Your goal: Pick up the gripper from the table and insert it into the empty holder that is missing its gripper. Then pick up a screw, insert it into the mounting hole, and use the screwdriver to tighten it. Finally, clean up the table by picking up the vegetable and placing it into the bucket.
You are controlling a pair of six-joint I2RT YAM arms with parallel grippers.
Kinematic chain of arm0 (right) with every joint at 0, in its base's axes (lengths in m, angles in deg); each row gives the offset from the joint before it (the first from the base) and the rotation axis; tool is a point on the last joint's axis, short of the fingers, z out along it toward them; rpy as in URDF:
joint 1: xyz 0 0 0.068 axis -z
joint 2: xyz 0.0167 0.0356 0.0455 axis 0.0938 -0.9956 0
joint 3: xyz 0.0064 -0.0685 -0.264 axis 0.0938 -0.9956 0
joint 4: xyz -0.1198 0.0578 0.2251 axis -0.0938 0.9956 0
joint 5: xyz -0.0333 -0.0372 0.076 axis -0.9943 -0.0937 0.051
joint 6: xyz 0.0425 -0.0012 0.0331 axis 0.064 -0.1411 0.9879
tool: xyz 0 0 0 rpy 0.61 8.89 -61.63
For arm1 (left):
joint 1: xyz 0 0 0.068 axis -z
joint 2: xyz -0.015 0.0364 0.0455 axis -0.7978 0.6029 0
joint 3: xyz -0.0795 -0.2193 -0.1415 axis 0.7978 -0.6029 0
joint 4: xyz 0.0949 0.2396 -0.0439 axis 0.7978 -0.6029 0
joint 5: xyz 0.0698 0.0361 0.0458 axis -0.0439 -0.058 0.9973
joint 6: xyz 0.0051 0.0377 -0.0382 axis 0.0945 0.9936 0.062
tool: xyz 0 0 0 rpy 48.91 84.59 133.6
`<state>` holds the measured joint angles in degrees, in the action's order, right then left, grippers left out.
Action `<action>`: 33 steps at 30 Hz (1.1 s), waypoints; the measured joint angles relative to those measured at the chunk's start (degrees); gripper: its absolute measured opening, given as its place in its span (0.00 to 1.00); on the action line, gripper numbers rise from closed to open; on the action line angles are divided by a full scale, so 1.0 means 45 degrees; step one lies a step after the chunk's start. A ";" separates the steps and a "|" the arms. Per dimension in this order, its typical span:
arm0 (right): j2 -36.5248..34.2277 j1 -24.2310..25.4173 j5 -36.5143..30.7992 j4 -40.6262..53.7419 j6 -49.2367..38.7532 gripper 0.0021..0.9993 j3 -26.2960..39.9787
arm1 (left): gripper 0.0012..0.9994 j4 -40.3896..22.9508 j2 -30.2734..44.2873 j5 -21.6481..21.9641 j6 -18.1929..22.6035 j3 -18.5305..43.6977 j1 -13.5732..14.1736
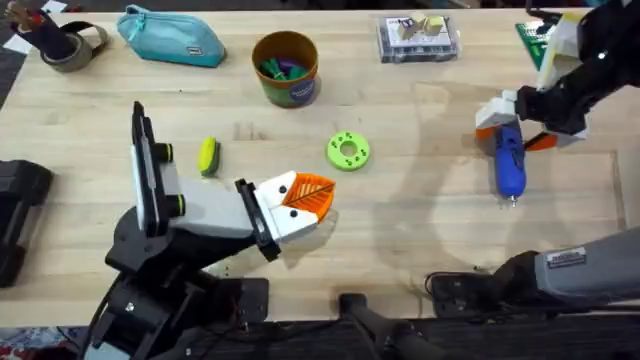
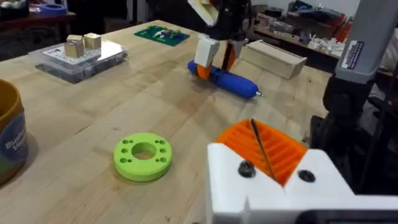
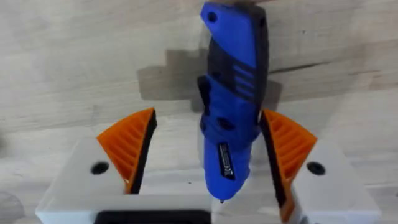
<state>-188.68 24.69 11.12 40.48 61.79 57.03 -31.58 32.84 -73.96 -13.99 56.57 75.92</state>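
One screwdriver [image 1: 510,163], one vegetable [image 1: 208,156], one bucket [image 1: 286,68].

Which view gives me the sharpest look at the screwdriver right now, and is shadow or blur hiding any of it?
Right wrist view: sharpest, the screwdriver close between the open orange-padded fingers, its shadow falling on the wood behind. Overhead view: the screwdriver is small, and the right arm covers its upper end. Left wrist view: the screwdriver lies far off and soft, the left gripper large in front.
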 joint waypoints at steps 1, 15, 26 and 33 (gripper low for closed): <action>-0.0101 0.0000 -0.0004 -0.0084 -0.0057 0.99 0.0000 | 0.00 0.0000 -0.0001 -0.0004 0.0004 0.0000 0.0000; -0.0326 0.0144 -0.0510 -0.2240 -0.0798 0.99 -0.0870 | 0.00 0.0000 -0.0004 -0.0004 0.0004 0.0000 0.0000; -0.0584 0.0814 -0.0768 -0.2373 -0.0841 0.99 -0.0889 | 0.00 0.0000 0.0000 -0.0004 0.0004 0.0000 0.0000; -0.0625 0.0627 -0.0937 -0.2393 -0.0841 0.99 -0.0889 | 0.00 0.0000 0.0000 -0.0004 0.0004 0.0000 0.0000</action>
<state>-191.49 27.51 6.90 29.71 58.01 53.03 -31.58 32.84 -73.97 -13.98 56.57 75.92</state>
